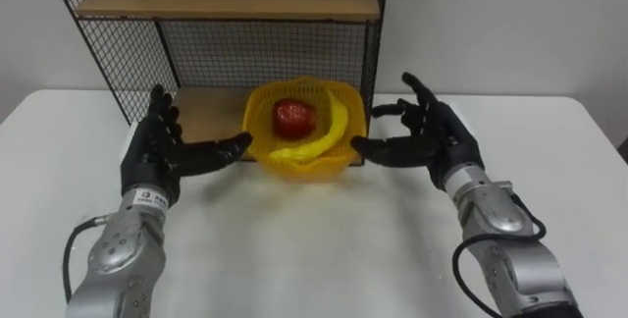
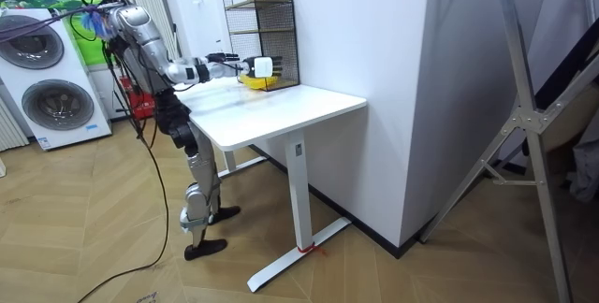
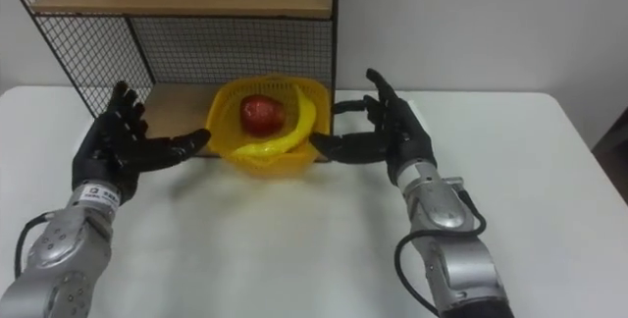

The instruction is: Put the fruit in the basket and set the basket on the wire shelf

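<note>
Evidently we are at the last step. Left eye view: the apple [image 1: 293, 115] and the banana [image 1: 329, 132] lie in the yellow basket [image 1: 304, 169]. The basket sits on the lower board [image 1: 201, 112] of the wire shelf [image 1: 128, 53], at the board's front edge and close to the right-hand post. The left hand [image 1: 157, 156] and right hand [image 1: 437, 136] flank it above the counter [image 1: 314, 249], palms turned inward, fingers spread and nearly straight, clasping nothing. Each thumb reaches toward the basket's rim; we cannot settle whether the tips touch it or stop just short. We judge the fruit step done and the setting-down nearly so. The next move, as we read it, is either a gentle two-sided nudge to seat the basket deeper on the board, or a clean outward withdrawal with thumbs kept off the rim so the basket is not dragged forward. Room view: the robot stands upright at the counter's end toward the room view's left, both arms stretched level to the shelf at the far corner by the wall. The basket is a yellow spot at the shelf's foot. Right eye view: same reading, with both hands open on either side, the basket between them beneath the upper board [image 3: 186, 4], and the apple left of the banana.
</note>
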You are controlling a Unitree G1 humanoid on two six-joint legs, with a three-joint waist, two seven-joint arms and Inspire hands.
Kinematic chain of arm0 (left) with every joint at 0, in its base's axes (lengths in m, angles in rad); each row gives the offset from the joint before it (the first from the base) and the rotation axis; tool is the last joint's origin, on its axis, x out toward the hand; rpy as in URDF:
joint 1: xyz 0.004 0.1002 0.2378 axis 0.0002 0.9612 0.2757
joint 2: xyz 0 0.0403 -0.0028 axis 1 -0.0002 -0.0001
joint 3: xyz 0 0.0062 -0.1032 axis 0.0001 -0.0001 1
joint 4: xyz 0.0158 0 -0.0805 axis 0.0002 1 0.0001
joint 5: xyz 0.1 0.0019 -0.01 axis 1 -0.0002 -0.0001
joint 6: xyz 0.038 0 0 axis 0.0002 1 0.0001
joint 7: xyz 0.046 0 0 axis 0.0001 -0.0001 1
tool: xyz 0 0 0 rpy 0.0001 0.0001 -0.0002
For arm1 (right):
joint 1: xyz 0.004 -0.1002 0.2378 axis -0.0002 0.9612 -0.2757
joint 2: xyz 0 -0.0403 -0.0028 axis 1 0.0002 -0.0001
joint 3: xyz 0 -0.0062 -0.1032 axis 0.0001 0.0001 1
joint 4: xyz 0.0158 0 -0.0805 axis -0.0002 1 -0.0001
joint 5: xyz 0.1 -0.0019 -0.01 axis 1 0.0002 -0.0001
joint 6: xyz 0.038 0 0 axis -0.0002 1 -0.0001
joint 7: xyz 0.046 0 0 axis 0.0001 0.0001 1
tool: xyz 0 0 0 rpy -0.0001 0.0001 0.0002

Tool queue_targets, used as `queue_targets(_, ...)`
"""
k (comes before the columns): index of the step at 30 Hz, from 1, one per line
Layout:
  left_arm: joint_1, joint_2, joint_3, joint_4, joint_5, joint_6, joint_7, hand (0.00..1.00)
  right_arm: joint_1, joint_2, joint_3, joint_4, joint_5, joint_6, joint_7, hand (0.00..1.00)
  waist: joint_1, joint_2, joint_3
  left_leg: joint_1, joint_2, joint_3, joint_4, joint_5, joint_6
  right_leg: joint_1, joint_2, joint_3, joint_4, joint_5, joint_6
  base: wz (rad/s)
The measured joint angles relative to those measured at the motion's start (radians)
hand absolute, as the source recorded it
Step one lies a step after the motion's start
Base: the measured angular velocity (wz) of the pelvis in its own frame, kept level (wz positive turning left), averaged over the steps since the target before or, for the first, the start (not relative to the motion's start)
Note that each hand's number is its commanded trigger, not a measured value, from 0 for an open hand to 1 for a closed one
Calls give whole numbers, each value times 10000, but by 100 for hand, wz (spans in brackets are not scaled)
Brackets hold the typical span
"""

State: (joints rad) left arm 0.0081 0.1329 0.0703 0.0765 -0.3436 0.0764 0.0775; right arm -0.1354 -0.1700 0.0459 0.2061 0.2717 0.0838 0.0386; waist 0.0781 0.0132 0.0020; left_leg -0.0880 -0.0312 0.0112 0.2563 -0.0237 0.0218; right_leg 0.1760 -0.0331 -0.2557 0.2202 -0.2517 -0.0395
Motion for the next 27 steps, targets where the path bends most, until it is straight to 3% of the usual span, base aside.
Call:
queue_targets(5,593,6,492,-1081,-38,-79,-46,0,147,-42,-699,-705,171,-29,170,0,-178,9,-8,17,3,19,-36,8,5,8,-10,-7,-1,-1,2,0)
queue_targets(10,1100,25,1098,-1292,-108,-151,-352,0,787,-189,-1328,-1176,210,-56,152,0,-271,83,-57,39,-5,12,-39,-4,-20,28,-19,-16,-11,-9,16,0)
queue_targets(14,1259,35,1474,-1531,-106,-158,-838,0,1125,-236,-2034,-1319,201,-54,61,0,-396,42,-36,-62,16,1,185,-91,-10,5,-48,-116,15,-45,35,3)
queue_targets(16,1380,40,1545,-2055,-118,-166,-1019,0,1268,-236,-2226,-1658,185,-55,78,0,-498,-26,16,-203,146,226,506,-242,5,-16,-63,-200,48,-67,19,9)
queue_targets(18,1384,55,1556,-2601,-167,-218,-1303,0,1442,-235,-2406,-1885,163,-102,70,0,-522,-154,81,-215,434,887,1041,-760,59,-35,-47,-230,61,-79,32,5)
queue_targets(19,1384,55,1556,-2678,-167,-242,-1356,0,1504,-235,-2443,-1913,125,-103,75,0,-521,-176,90,-218,464,962,1071,-786,94,-34,-43,-221,67,-83,41,0)
queue_targets(22,1550,184,1653,-2907,-199,-266,-1584,0,2007,-240,-2702,-2331,137,-102,63,0,-491,-155,58,-229,421,919,966,-873,131,-67,-24,-100,61,-81,227,-7)
queue_targets(24,1945,245,1824,-3367,-200,-307,-1778,0,2306,-245,-2968,-2729,136,-145,51,0,-533,-70,-66,-229,338,937,784,-820,166,-152,-58,23,23,-41,295,-11)
queue_targets(27,2036,271,2105,-3635,-483,-453,-2039,0,2350,-252,-3295,-2859,130,-210,-88,0,-612,19,-122,-224,334,957,783,-798,201,-153,-65,67,28,-20,302,0)
